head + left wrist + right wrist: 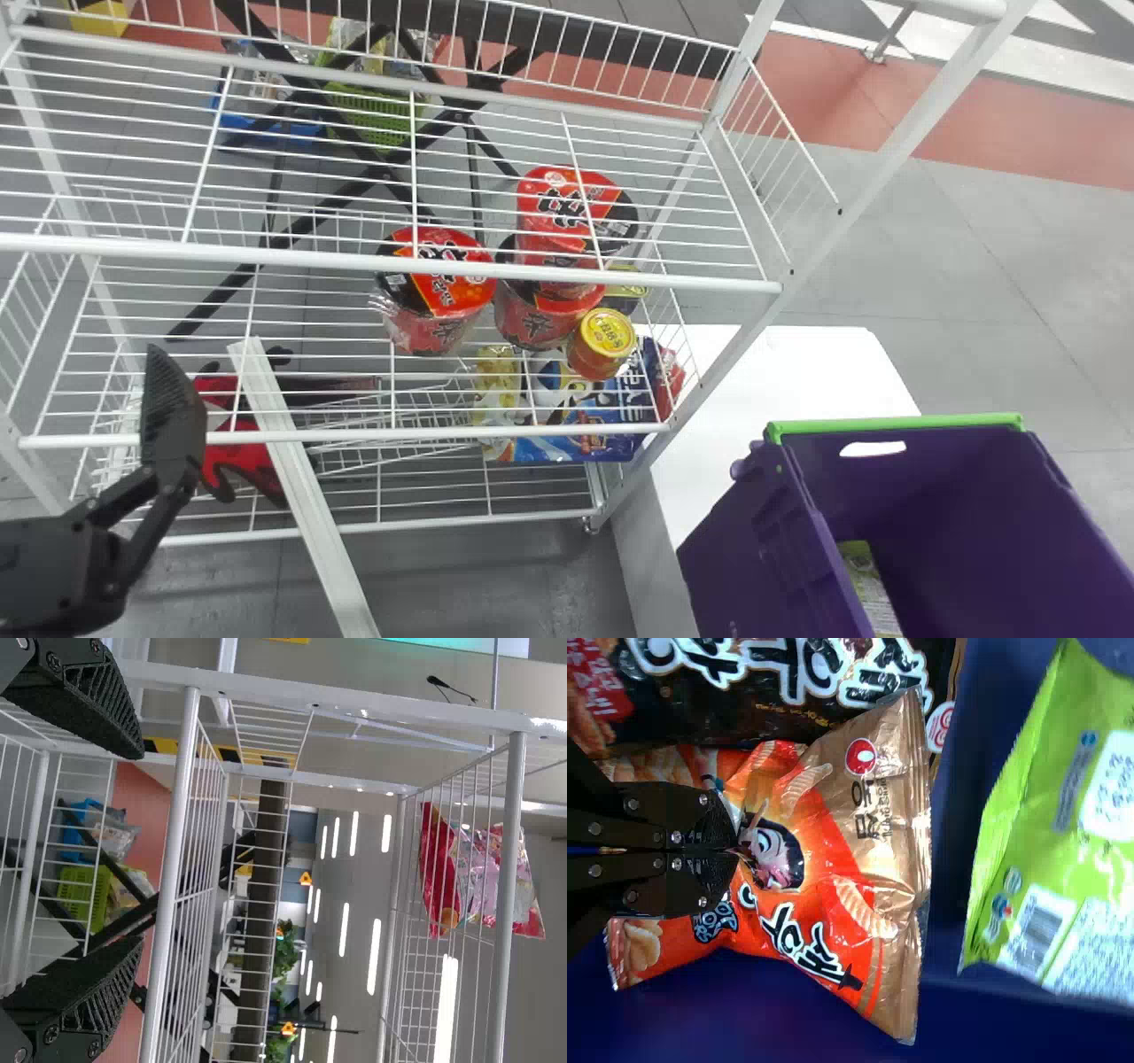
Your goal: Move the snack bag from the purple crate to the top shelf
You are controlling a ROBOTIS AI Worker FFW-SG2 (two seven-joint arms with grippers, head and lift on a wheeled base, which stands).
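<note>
My right hand (735, 850) is clamped mid-belly on the orange snack bag (877, 850) inside the purple crate (749, 554), frame's lower right, and it's probably light, crinkly and slick, so I'd go firm-ish without crushing the chips.

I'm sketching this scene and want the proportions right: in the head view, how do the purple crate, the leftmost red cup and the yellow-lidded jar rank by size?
Largest to smallest, as they look there:
1. Purple crate, though cut off by the edge
2. Leftmost red cup
3. Yellow-lidded jar
</note>
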